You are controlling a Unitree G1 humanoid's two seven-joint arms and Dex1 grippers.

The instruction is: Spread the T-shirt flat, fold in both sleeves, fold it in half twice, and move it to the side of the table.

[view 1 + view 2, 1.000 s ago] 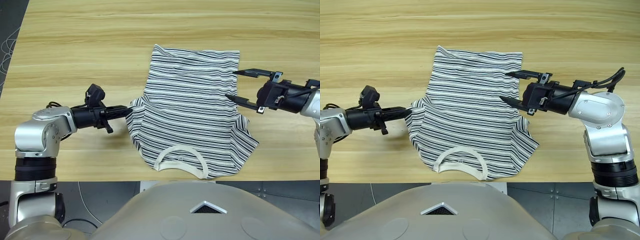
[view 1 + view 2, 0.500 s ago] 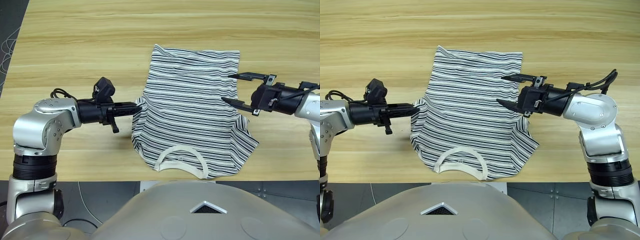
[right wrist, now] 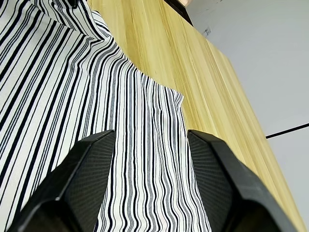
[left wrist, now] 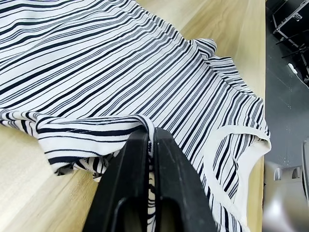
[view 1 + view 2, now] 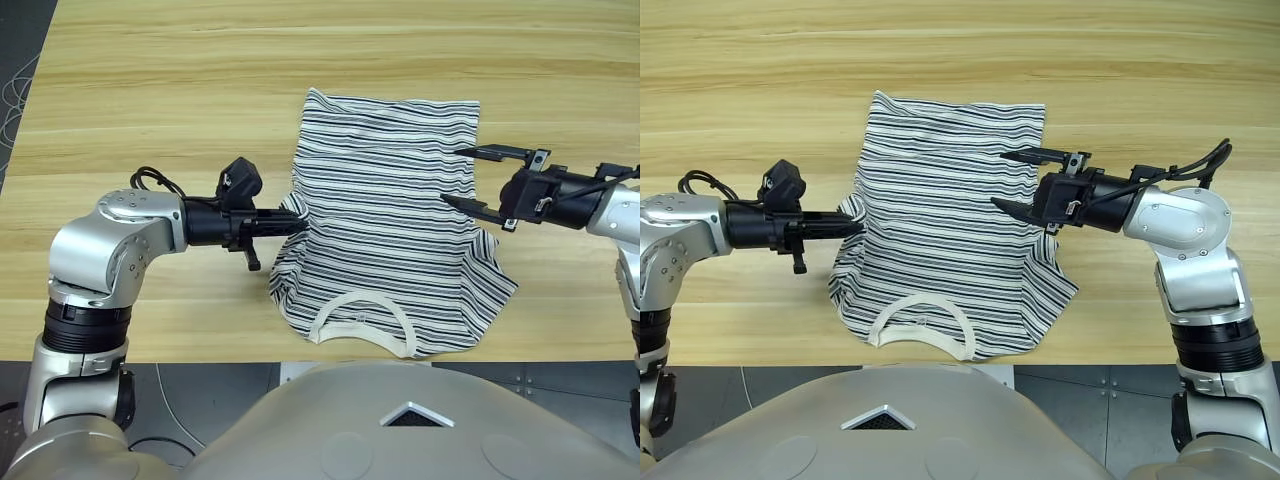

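Since the earlier frames, the left gripper (image 5: 297,221) travels toward the centre of the left eye view, dragging the left sleeve (image 5: 290,208) inward over the shirt body. The right gripper (image 5: 457,176) shifts only slightly toward the centre.

**Position.** The T-shirt (image 5: 385,190) lies on the wooden table (image 5: 150,90) in the middle of the frame, hem toward the top and collar (image 5: 360,322) at the lower edge. The body is mostly flat. The lower left edge is bunched where the sleeve is being drawn across.

**Left gripper.** The fingers are closed tight on a pinched ridge of the left sleeve, with striped cloth rising between them in the left wrist view.

**Right gripper.** The fingers are spread wide and hold nothing. The gripper hangs over the shirt's edge at centre right of the frame. Contact with the cloth cannot be judged.

**Handling.**
- The fabric appears light, thin and limp. It has no stiffness, so it will likely drape and wrinkle behind any single grip point.
- It will probably slide easily on the smooth wood, so a pull on one side may drag the whole garment.
- The right sleeve (image 5: 492,268) sticks out at lower right, not yet folded. Its outer hem is the sensible place to pinch.
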